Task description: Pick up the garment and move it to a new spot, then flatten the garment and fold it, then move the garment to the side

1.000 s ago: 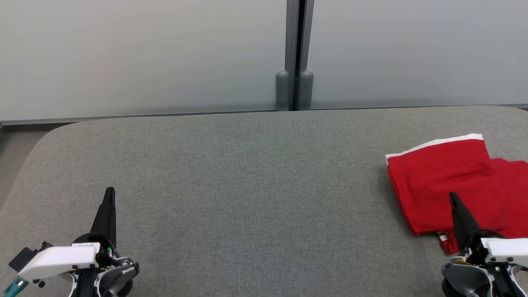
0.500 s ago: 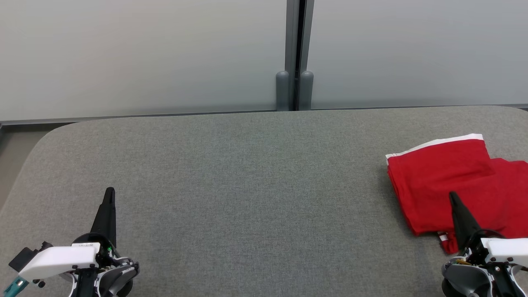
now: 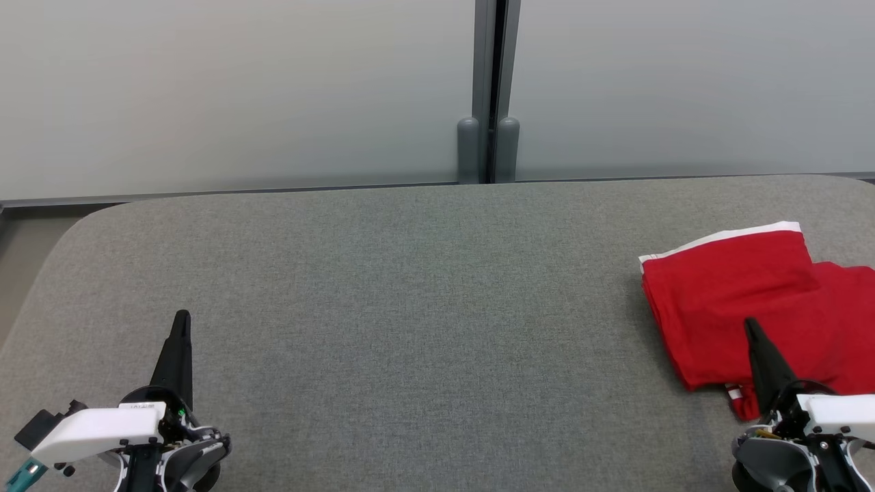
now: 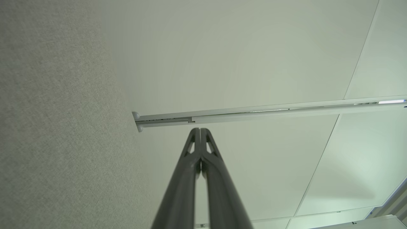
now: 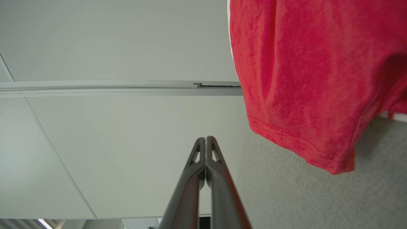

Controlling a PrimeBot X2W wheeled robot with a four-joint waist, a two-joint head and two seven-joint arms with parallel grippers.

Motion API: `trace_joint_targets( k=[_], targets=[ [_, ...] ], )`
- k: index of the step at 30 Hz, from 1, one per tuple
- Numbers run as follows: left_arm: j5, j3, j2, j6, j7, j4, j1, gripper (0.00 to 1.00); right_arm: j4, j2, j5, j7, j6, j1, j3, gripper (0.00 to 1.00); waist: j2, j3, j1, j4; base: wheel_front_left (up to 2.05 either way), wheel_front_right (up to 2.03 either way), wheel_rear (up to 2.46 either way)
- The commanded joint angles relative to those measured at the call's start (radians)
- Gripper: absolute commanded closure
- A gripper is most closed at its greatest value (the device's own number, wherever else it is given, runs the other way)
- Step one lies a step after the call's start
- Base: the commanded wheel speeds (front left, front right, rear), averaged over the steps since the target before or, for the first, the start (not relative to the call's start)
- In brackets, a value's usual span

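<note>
The left end effector [image 3: 182, 320] and right end effector [image 3: 750, 325] point forward, well apart from each other, their long dark fingers [image 4: 190, 178] pressed together, gripping nothing.

Grey fabric-covered table [image 3: 410, 287] with rounded corners, pale wall panels [image 3: 232, 89] behind, split by a grey vertical post [image 3: 487, 89].

A grey fabric-covered table [image 3: 410, 273] stands before pale wall panels [image 3: 239, 89], perhaps frosted glass, joined at a dark vertical post [image 3: 493, 68] with two rounded grey caps [image 3: 468, 147] at its foot. The light is soft.
</note>
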Motion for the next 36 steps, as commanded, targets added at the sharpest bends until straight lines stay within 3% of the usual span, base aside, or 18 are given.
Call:
trace_joint_targets(
  k=[1,36],
  targets=[
    [-0.002,0.004,0.006,-0.005,0.003,0.001,-0.014,1.0,0.002,-0.009,0.002,0.004,0.0,-0.009,-0.002,1.0,0.0,0.0,0.0,0.0,0.0,0.0,0.0],
    [-0.002,0.004,0.006,-0.005,0.003,0.0,-0.014,1.0,0.002,-0.009,0.002,0.003,0.0,-0.009,-0.002,1.0,0.0,0.0,0.0,0.0,0.0,0.0,0.0]
  ],
)
